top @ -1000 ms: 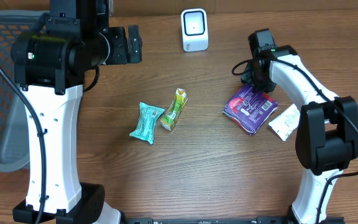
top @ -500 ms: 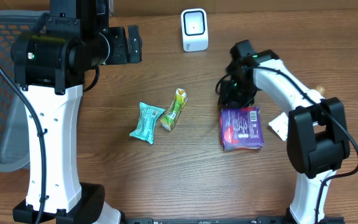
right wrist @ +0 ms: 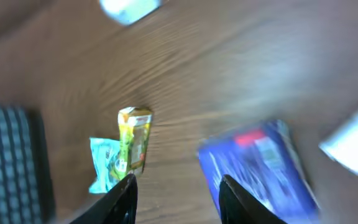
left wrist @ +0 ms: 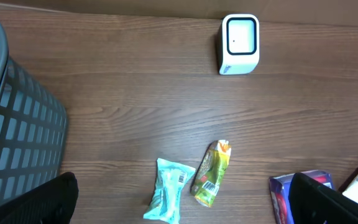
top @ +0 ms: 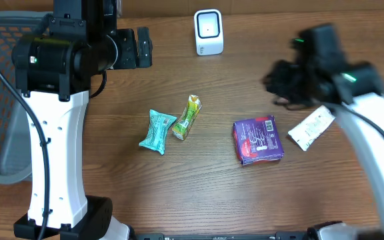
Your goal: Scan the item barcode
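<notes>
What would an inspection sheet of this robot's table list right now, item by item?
Surface: wooden table, no spills seen.
Job's things: white scanner standing at the far edge; purple packet lying flat, not held.
Clutter: teal packet and yellow-green packet side by side mid-table; white tube beside the purple one.
Grippers: left gripper open and empty, up near the far edge; right gripper open and empty above the table, blurred in the overhead view.
Cables: black cable running down the left arm; the right arm's are too blurred to tell.
Surroundings: grey mesh basket by the left arm.
</notes>
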You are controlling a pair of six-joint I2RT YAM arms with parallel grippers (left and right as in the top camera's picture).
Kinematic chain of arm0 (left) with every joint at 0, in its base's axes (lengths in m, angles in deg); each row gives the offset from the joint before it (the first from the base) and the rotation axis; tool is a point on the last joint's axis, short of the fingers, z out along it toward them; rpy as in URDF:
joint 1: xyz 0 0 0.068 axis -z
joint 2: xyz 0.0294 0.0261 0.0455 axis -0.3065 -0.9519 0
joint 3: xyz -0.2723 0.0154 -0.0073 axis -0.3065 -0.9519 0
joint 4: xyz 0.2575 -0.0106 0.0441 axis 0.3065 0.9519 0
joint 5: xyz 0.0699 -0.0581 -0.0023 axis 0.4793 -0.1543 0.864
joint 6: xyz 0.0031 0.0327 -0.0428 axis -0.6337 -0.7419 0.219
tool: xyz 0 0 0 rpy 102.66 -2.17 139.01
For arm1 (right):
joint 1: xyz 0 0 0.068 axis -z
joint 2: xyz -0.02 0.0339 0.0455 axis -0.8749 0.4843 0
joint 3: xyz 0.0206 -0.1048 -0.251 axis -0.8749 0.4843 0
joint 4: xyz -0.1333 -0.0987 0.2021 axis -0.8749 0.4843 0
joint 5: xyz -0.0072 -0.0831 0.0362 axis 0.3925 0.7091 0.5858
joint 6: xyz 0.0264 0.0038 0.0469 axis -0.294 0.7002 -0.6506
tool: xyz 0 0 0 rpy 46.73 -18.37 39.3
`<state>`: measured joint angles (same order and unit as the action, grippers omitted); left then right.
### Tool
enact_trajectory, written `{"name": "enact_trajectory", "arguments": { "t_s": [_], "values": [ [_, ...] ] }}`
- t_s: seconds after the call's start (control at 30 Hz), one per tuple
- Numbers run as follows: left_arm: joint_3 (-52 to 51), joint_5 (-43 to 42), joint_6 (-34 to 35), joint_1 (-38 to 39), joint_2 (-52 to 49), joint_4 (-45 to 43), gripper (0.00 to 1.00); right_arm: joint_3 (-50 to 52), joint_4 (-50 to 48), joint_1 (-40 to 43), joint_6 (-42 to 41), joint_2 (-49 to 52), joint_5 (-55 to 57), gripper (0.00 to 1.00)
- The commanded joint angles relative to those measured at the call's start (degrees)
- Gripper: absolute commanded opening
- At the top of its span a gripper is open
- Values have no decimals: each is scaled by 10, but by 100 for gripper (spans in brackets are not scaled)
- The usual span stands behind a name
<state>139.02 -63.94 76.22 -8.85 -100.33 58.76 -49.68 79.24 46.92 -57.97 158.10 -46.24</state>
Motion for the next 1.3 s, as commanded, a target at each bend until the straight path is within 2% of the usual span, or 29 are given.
{"name": "enact_trajectory", "arguments": {
  "t_s": [0.0,0.17,0.23,0.3,0.33,0.53,0.77,0.87,1.03,1.13,1.27],
  "values": [
    [-3,-1,3,0,-4,-1,100,33,52,0,-125,-42,61,47],
    [-3,-1,3,0,-4,-1,100,154,57,-2,-196,-91,40,45],
    [-3,-1,3,0,-4,-1,100,207,34,-2,-213,-95,13,32],
    [-3,-1,3,0,-4,-1,100,257,4,-5,-223,-95,-16,24],
    [-3,-1,3,0,-3,-1,100,282,-15,-7,-223,-95,-28,23],
    [-3,-1,3,0,-4,-1,100,400,-76,-9,-238,-95,-56,23],
    [-3,-1,3,0,-4,-1,100,467,-105,-9,-235,-95,-40,20],
    [-3,-1,3,0,-4,-1,99,499,-166,-9,-232,-95,10,21],
    [-3,-1,3,0,-4,-1,100,509,-265,1,-151,-95,124,24],
    [-3,-1,3,0,-4,-1,100,509,-358,12,-94,-94,125,26],
    [-3,-1,3,0,-4,-1,99,509,-471,19,-82,-86,89,25]
  ]
}}
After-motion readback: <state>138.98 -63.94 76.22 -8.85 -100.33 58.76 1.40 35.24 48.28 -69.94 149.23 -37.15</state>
